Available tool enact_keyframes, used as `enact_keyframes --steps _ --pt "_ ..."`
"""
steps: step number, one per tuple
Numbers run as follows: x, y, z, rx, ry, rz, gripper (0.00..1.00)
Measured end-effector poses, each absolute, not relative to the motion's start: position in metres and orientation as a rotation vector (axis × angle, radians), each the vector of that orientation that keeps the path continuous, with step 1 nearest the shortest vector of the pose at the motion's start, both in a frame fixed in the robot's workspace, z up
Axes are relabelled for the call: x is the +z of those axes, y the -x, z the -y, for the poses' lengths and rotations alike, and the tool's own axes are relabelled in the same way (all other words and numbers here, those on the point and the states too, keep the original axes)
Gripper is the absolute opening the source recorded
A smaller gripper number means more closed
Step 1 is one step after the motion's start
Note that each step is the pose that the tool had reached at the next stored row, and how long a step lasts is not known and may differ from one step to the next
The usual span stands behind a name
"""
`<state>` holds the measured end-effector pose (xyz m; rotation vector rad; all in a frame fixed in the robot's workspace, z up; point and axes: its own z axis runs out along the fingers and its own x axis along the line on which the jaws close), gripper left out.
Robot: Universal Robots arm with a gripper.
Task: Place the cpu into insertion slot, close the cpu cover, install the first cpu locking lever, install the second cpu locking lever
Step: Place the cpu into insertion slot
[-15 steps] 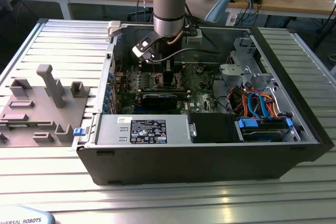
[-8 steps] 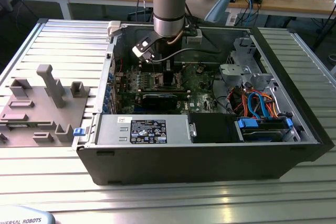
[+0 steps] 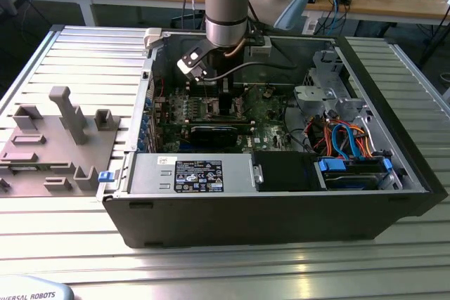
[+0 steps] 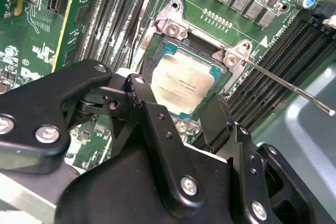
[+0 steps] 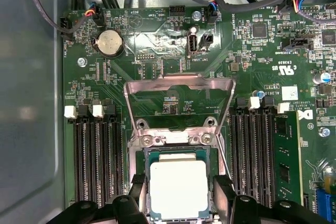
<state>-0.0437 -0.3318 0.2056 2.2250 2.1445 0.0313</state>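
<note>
Two black fingers (image 5: 223, 195) are standing spread, one on each side of the chip (image 5: 178, 190). The chip is lying flat in the socket (image 5: 178, 139), between the green board's (image 5: 157, 51) two banks of memory slots (image 5: 100, 161), with its silver top facing up at them. Whether they are touching its edges, I cannot tell. Being square, the chip is offering no long axis; its sides are running parallel with those slots. The cover (image 5: 178, 81) is lying open just beyond the socket, and one lever (image 4: 289, 87) is sticking out free.

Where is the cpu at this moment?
In the first wrist view the cpu lies in the insertion slot on the green motherboard, right at the gripper, with the open cpu cover just beyond it.
</note>
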Motion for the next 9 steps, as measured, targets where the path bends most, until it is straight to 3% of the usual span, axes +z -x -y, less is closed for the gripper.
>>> enact_keyframes --steps 7,9 --pt "0.216 0.044 0.332 0.031 -2.225 -2.145 0.61" --pt "0.218 0.044 0.332 0.032 -2.225 -2.145 0.48"
